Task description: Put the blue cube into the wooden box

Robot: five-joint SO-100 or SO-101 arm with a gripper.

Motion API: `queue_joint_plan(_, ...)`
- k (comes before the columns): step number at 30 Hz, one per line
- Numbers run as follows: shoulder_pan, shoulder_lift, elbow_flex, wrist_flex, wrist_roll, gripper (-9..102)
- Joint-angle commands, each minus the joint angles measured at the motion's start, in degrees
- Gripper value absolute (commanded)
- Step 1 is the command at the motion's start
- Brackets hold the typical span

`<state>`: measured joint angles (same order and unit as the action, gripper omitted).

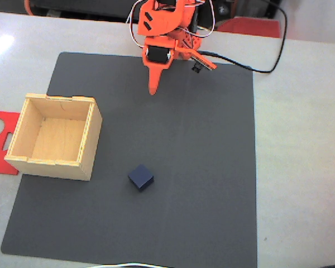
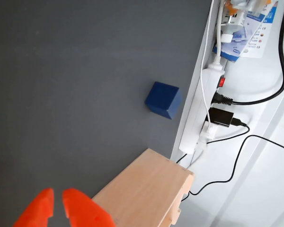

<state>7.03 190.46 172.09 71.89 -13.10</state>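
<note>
Grey mat point(image 1: 201, 167) carrying the blue cube point(image 1: 140, 177) just right of the wooden box point(image 1: 88, 144), both within reach; orange gripper point(image 2: 57, 203) raised, fingertips nearly together, holding nothing

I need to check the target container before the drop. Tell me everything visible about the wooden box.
The wooden box is a pale plywood square with no lid, thin walls and notched corner joints. It sits upright and empty at the left edge of the dark grey mat in the fixed view, its left side over a flat red sheet. The blue cube lies apart from it on the mat. Nothing else touches it.
</note>
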Motion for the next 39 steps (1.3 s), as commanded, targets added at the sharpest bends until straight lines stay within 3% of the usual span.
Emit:
queue_joint_plan(1, -1.32, 0.79, -0.26, 0.18, -1.14, 7)
queue_joint_plan(8, -2.2, -3.78, -0.53, -10.2, -9.4, 20)
queue_joint_plan(13, -0.26, -29.71, -11.6, -24.26, -11.43, 21)
queue_joint_plan(17, 0.35, -46.58, -22.94, -29.09, -11.69, 22)
queue_joint_plan(22, 2.2, -65.48, -40.52, -28.65, -14.68, 23)
queue_joint_plan(29, 2.72, -85.25, -62.67, -21.71, -18.98, 25)
queue_joint_plan(39, 0.44, -104.59, -87.36, -3.69, -37.71, 25)
